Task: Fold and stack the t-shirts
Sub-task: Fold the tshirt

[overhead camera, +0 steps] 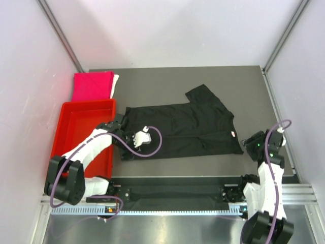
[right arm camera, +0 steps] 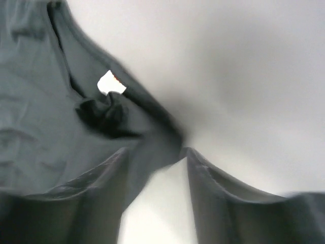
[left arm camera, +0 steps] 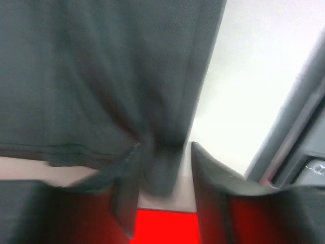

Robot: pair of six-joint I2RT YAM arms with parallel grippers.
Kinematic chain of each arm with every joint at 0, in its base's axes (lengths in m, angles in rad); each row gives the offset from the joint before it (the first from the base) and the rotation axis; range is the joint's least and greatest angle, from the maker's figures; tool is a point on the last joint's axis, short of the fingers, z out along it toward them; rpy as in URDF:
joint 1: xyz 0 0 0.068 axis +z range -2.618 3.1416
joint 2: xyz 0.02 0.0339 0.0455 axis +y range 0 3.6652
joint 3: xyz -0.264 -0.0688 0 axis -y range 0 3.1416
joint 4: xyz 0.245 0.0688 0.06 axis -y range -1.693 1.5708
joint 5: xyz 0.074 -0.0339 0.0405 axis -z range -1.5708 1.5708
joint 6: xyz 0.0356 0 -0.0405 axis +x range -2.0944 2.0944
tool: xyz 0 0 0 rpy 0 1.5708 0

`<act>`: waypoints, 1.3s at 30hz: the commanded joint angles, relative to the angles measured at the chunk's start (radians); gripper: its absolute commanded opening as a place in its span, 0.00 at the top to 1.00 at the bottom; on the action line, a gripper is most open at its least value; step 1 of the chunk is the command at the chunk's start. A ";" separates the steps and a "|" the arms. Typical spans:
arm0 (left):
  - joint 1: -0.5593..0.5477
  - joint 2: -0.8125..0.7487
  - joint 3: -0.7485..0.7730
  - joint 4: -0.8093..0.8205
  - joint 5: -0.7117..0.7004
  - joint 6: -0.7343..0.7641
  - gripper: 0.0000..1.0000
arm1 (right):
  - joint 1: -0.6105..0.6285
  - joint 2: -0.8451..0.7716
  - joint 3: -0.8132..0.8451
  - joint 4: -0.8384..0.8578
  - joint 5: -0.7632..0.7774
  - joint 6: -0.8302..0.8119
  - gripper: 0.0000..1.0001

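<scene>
We see the black t-shirt [overhead camera: 188, 127] partly folded in the middle of the surface [overhead camera: 203, 81]. Our left fingers [left arm camera: 210, 188] stand parted at its hem end, with a fold of cloth in the gap. Our right fingers [right arm camera: 213, 188] are also released, at the collar edge near the white label [right arm camera: 109, 83]. The pink t-shirt [overhead camera: 91, 85] lies folded at the far left corner, behind the red tray [overhead camera: 89, 104].

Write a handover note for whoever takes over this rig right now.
Left gripper: open at the black t-shirt's left edge, with cloth between its fingers.
Right gripper: open at the shirt's right edge, near the label.
Pink t-shirt: folded, at the far left corner beyond the red tray.
Done: the pink one is folded.
Left: fold the black one, which has only its near side folded in, and stack it on the pink.
</scene>
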 commanded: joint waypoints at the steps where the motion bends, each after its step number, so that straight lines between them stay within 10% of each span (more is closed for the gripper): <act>1: 0.004 -0.006 0.027 -0.121 0.083 0.053 0.45 | -0.021 -0.105 0.031 -0.101 0.156 0.066 0.39; 8: 0.147 0.042 0.319 0.126 0.072 -0.348 0.41 | 0.000 -0.047 0.230 0.200 0.022 -0.200 0.26; 14: 0.158 0.256 0.477 0.267 -0.153 -0.492 0.44 | 0.121 0.412 0.553 0.215 -0.058 -0.387 0.28; 27: 0.216 0.697 0.764 0.245 -0.302 -0.520 0.43 | 0.350 1.366 1.364 0.027 -0.001 -0.558 0.47; 39: 0.234 0.810 0.822 0.207 -0.209 -0.503 0.47 | 0.465 1.726 1.693 -0.088 0.066 -0.616 0.44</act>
